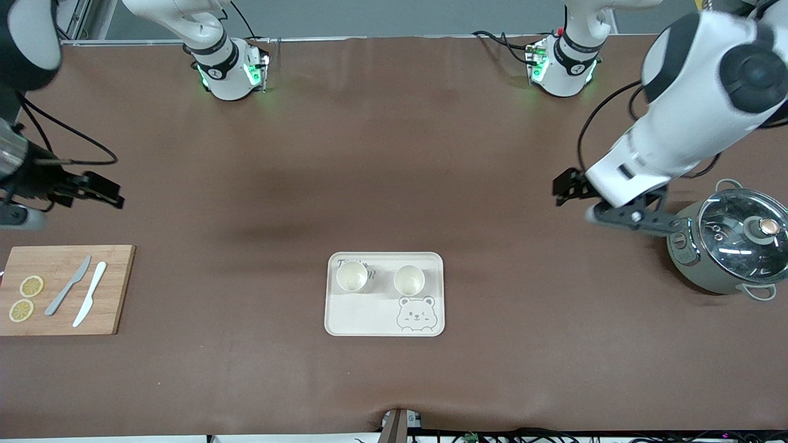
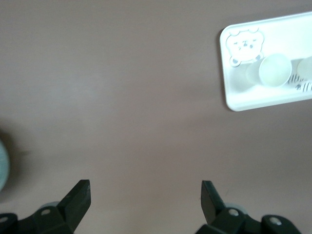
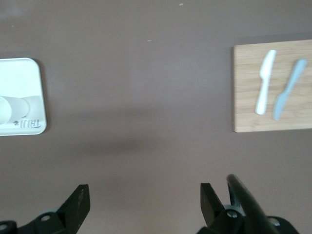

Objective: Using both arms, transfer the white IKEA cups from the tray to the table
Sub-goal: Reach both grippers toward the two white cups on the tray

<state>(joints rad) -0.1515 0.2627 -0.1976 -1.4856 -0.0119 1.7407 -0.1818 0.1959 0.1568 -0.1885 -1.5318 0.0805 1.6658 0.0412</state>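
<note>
Two white IKEA cups stand upright side by side on the cream bear tray (image 1: 357,314) in the middle of the table: one (image 1: 351,276) toward the right arm's end, one (image 1: 409,280) toward the left arm's end. My left gripper (image 1: 561,189) is open and empty over bare table between the tray and the pot. My right gripper (image 1: 114,194) is open and empty over bare table near the cutting board. The left wrist view shows the tray (image 2: 243,95), both cups (image 2: 274,69) and my left gripper (image 2: 145,195). The right wrist view shows the tray's corner (image 3: 22,78), one cup (image 3: 12,109) and my right gripper (image 3: 145,197).
A grey-green pot with a glass lid (image 1: 732,246) stands at the left arm's end. A wooden cutting board (image 1: 111,289) at the right arm's end carries two knives (image 1: 80,289) and two lemon slices (image 1: 26,298). The board also shows in the right wrist view (image 3: 243,87).
</note>
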